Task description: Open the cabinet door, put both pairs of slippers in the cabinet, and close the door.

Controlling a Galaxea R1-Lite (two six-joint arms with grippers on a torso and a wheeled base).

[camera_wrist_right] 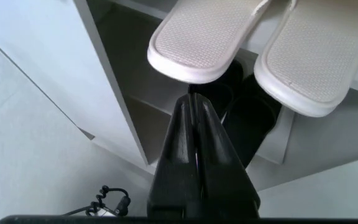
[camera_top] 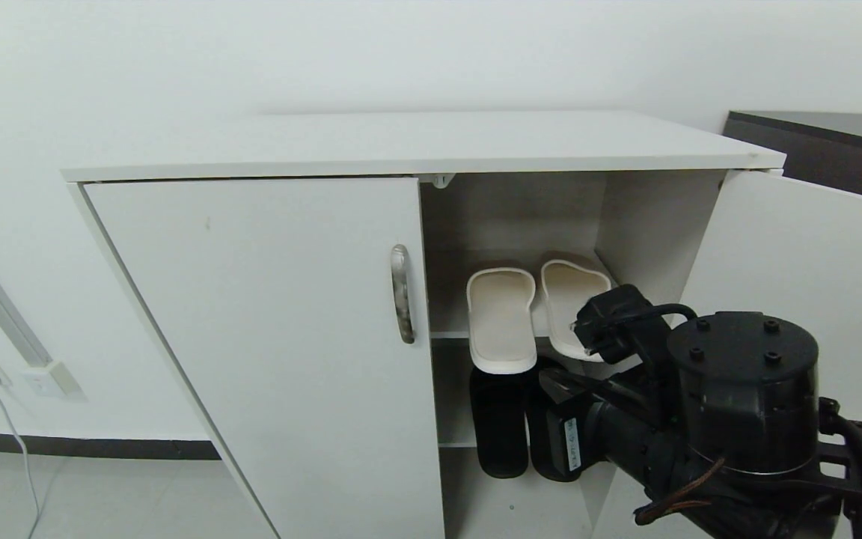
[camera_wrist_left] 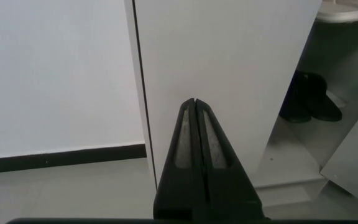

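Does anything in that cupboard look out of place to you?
The white slippers and the black slippers below both stick out past their shelf edges, which might hinder the open door from shutting.

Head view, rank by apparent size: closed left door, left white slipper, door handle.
1. closed left door
2. left white slipper
3. door handle
The slipper sits deeper than the handle; order holds anyway.

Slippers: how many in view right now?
4. On the upper shelf, left white slipper and right white slipper sit side by side, heels overhanging. The black pair sits on the shelf below, partly hidden in the head view.
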